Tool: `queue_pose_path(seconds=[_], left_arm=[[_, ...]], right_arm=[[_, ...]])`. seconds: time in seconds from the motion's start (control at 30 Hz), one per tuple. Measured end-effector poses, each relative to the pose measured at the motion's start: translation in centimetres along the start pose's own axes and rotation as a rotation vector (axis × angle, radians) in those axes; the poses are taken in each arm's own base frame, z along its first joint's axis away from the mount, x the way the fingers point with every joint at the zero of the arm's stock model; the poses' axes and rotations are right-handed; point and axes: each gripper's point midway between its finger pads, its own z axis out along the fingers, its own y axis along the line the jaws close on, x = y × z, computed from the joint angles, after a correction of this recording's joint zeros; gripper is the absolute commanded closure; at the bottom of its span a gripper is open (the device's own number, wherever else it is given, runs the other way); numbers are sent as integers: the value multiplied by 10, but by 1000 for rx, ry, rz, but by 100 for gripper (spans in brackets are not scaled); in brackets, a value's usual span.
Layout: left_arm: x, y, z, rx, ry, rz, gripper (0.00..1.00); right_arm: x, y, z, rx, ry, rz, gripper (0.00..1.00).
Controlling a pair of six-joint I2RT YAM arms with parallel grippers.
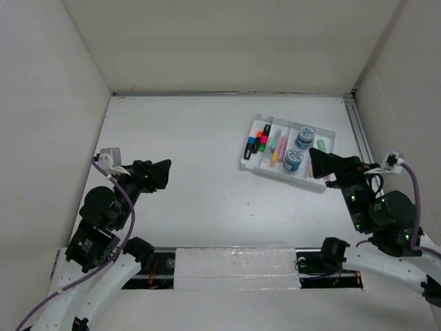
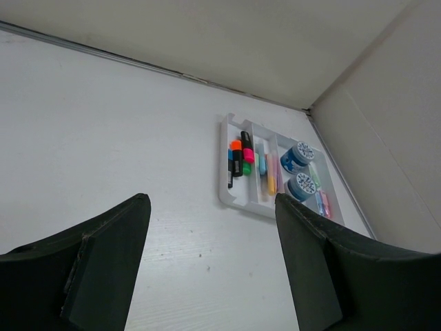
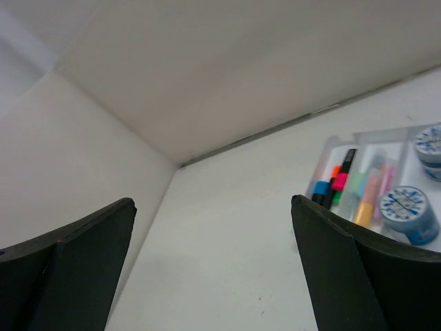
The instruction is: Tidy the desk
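The desk (image 1: 186,138) is a flat white tabletop between white walls. A white compartment tray (image 1: 249,163) lies on its right half and holds dark markers with coloured caps (image 1: 259,142), pastel highlighters (image 1: 278,145) and two blue jars. My left gripper (image 1: 160,172) is open and empty above the left side of the desk, far from the tray. My right gripper (image 1: 322,162) is open and empty high above the desk. The left wrist view shows the tray (image 2: 224,158) beyond my open gripper (image 2: 210,200). The right wrist view shows the tray (image 3: 329,147) to the right of my open gripper (image 3: 212,201).
A metal rail (image 1: 360,131) runs along the desk's right edge beside the tray. White walls close in the left, back and right sides. A taped strip (image 1: 234,265) runs along the near edge between the arm bases.
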Motion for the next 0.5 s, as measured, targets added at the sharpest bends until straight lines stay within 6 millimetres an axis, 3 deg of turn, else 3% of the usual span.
queue_pose_path(seconds=[0.13, 0.23, 0.37, 0.5], left_arm=[[1, 0, 1, 1, 5, 1, 31], [2, -1, 2, 2, 8, 1, 31], [3, -2, 2, 8, 13, 4, 32], [4, -5, 1, 28, 20, 12, 31]], right_arm=[[-20, -47, -17, 157, -116, 82, 0], [-29, -65, -28, 184, -176, 131, 0], [-28, -71, -27, 219, -193, 125, 0], [-9, -67, -13, 256, -153, 52, 0]])
